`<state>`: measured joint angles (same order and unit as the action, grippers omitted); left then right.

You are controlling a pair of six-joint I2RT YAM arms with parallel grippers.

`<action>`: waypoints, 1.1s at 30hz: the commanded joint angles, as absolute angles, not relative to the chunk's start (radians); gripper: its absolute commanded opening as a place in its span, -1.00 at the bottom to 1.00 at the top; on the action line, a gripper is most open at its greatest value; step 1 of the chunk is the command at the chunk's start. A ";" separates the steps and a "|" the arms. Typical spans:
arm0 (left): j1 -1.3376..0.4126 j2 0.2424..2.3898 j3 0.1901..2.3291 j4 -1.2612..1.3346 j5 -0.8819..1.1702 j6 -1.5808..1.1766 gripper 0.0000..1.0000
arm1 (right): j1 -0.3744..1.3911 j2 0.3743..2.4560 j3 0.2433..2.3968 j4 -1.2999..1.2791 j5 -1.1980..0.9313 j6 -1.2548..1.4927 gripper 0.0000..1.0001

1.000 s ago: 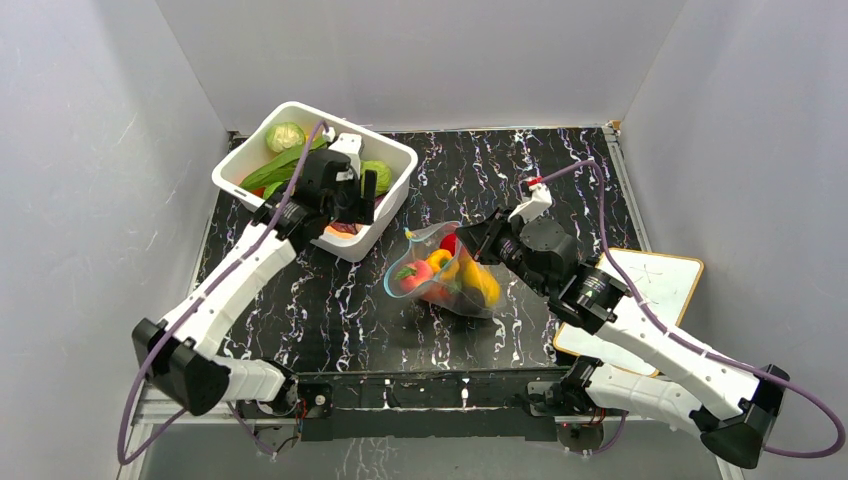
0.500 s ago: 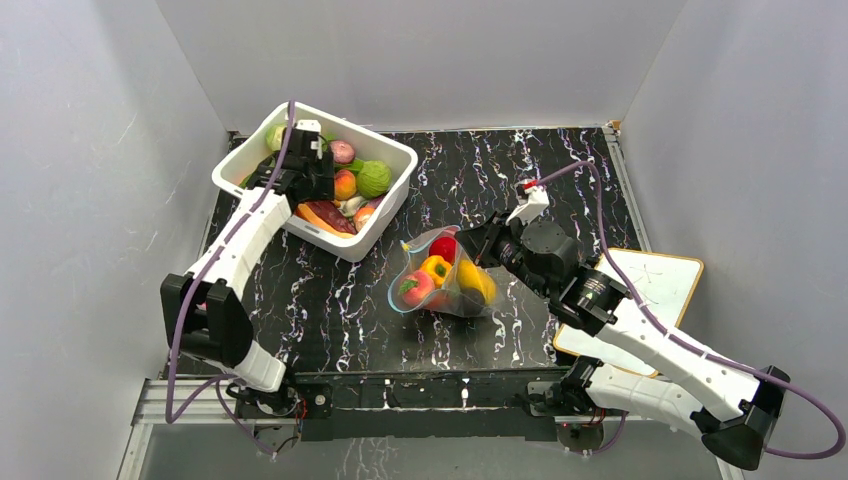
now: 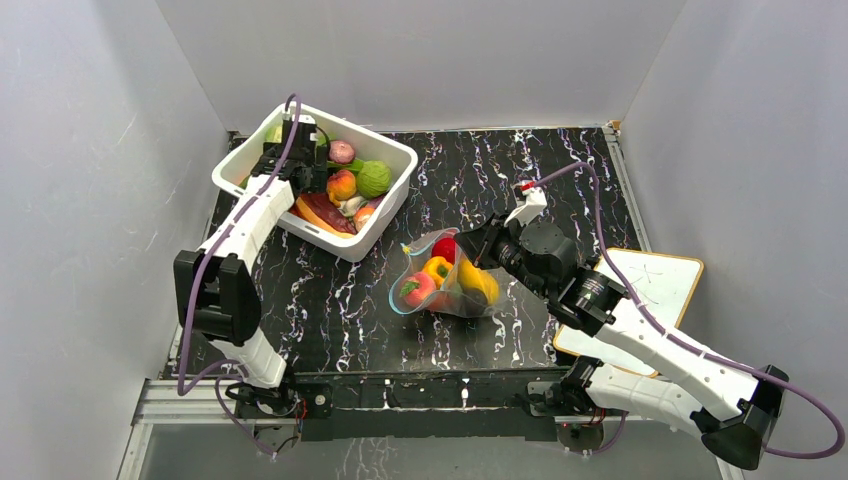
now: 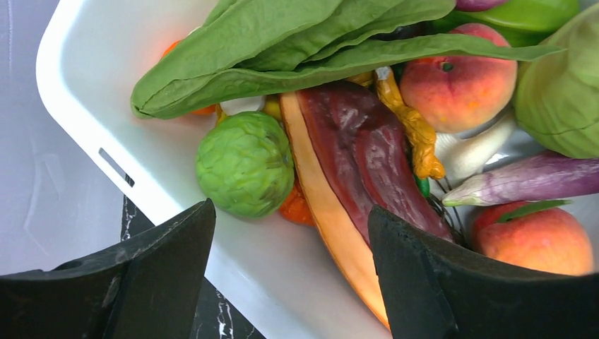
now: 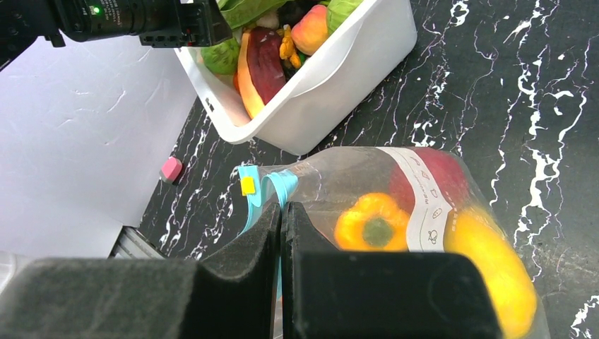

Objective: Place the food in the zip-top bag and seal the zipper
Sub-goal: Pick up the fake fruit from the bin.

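Black marbled surface (image 3: 320,300). Over the tub (image 4: 85,106), left tool (image 4: 291,212) spread wide, empty. Closed right tool (image 5: 281,215) clamps the zip-top bag (image 5: 339,169).

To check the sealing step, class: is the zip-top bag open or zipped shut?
Open. In the top view, the light-blue zipper of the zip-top bag gapes in a loop, with food showing inside.

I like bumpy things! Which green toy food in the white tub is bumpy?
The small round green ball, beside the white plastic tub's wall. The long green leaves above it are flat; the big pale-green piece on the right looks smooth.
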<state>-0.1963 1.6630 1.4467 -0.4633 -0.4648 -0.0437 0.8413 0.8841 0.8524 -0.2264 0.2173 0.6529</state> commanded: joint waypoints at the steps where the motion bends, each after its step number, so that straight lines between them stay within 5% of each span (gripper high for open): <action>1: -0.176 1.665 1.484 -0.450 -0.515 -0.010 0.57 | 0.838 0.863 0.853 -0.126 0.217 0.650 -1.00; 27: -0.083 1.806 1.491 -0.452 -0.474 -0.023 0.73 | 0.838 0.836 0.839 -0.123 0.212 0.653 -1.00; 33: -0.083 1.824 1.494 -0.455 -0.473 -0.019 0.54 | 0.838 0.823 0.845 -0.133 0.227 0.649 -1.00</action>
